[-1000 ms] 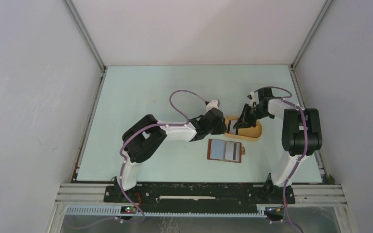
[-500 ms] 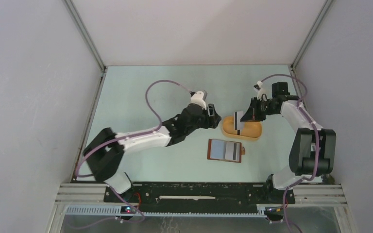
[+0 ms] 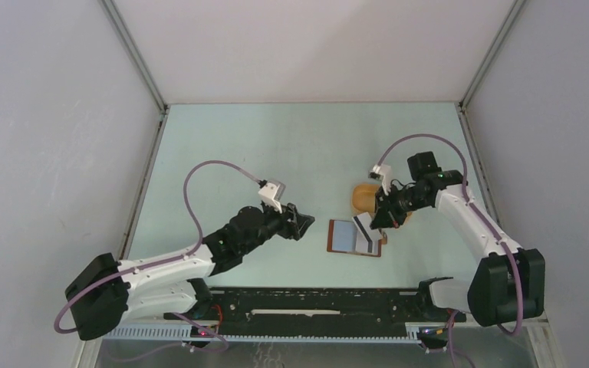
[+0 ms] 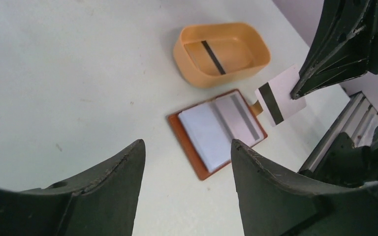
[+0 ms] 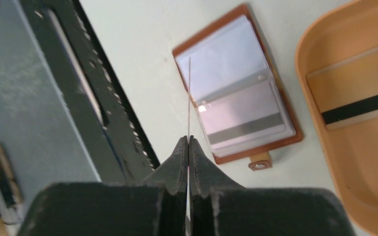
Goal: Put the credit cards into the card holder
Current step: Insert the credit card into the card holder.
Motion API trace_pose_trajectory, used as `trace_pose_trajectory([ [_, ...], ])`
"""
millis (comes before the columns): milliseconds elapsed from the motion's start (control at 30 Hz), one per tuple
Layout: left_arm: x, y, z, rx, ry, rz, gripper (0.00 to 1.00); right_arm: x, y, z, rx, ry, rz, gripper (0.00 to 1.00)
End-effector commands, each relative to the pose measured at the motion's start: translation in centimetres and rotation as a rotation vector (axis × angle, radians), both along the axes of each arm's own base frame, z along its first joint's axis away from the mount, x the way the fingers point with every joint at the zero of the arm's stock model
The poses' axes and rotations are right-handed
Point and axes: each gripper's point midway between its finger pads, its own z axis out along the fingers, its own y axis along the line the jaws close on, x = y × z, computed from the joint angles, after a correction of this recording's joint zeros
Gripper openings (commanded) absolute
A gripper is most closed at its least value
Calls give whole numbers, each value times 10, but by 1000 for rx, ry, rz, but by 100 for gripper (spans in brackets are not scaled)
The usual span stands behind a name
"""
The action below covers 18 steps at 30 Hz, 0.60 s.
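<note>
One credit card (image 4: 280,96) pinched edgewise in right tool (image 5: 188,141) | hanging over open card holder (image 5: 259,163) | left tool (image 4: 186,152) spread, empty

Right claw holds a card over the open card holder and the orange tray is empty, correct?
No, the orange tray holds one striped card, as the left wrist view shows. The right claw does hold a card over the open card holder.
</note>
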Motion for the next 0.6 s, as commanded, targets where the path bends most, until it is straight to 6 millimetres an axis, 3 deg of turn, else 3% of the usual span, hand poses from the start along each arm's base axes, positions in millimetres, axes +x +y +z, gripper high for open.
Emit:
trace_pose_trajectory([
  [0, -9, 8, 1, -44, -46, -20, 69, 14, -14, -19, -232, -215, 53, 0],
  [133, -12, 19, -3, -84, -37, 15, 74, 33, -20, -37, -426, -316, 42, 0],
  [233, -11, 28, -9, -98, -16, 60, 97, 51, -32, -44, -538, -369, 19, 0],
  [267, -10, 30, -11, -98, -11, 69, 99, 55, -34, -45, -557, -380, 18, 0],
  [567, -19, 24, -17, -86, 0, -5, 100, 86, -48, -53, -684, -484, 49, 0],
])
